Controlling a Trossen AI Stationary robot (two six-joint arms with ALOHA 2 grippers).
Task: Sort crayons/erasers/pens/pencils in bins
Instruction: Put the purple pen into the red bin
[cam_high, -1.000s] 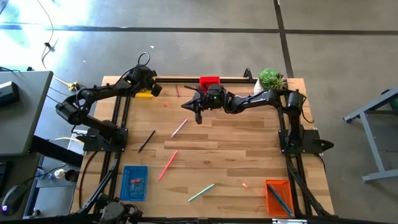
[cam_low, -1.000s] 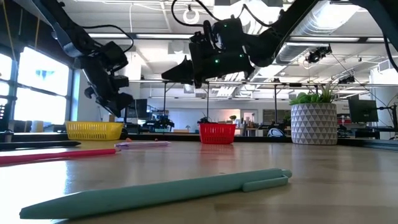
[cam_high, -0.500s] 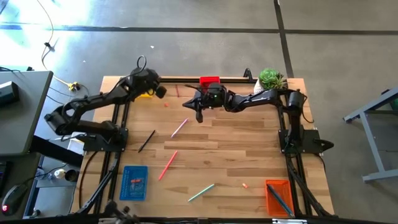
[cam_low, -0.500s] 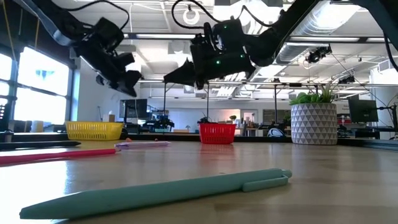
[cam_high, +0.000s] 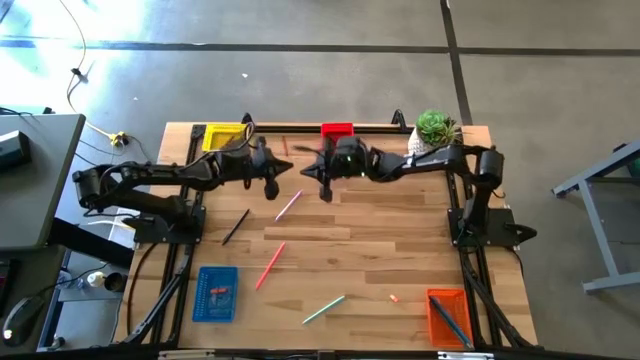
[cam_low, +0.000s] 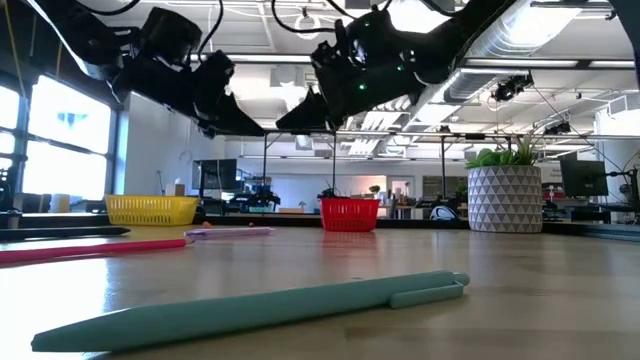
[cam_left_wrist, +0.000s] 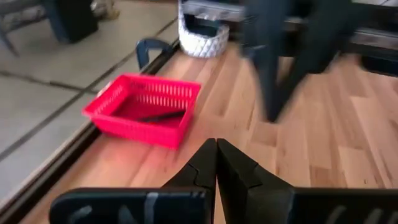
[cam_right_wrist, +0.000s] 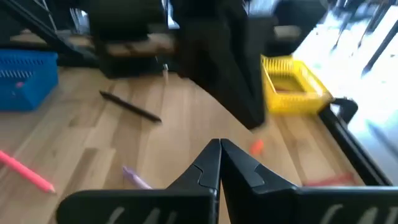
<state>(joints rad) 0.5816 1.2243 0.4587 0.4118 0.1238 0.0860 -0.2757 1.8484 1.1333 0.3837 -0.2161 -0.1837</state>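
Both arms hang above the upper middle of the high view, between pickups by the look of it. The left gripper (cam_high: 272, 186) sits just left of centre, fingers pressed together with nothing between them, as its wrist view shows (cam_left_wrist: 216, 163). The right gripper (cam_high: 322, 190) is close beside it, below the red bin (cam_high: 337, 131), also closed and empty.

The yellow bin (cam_high: 221, 136) stands at the upper left of the table, the blue bin (cam_high: 216, 293) at lower left, the orange bin (cam_high: 447, 316) at lower right.

Loose items lie mid-table: a pink pen (cam_high: 288, 206), a black pen (cam_high: 236, 226), a red pencil (cam_high: 270, 265), a green pen (cam_high: 324, 309) and a small orange crayon (cam_high: 394, 297).

The next move likely calls for opening the left fingers and dropping onto the pink pen just below them.
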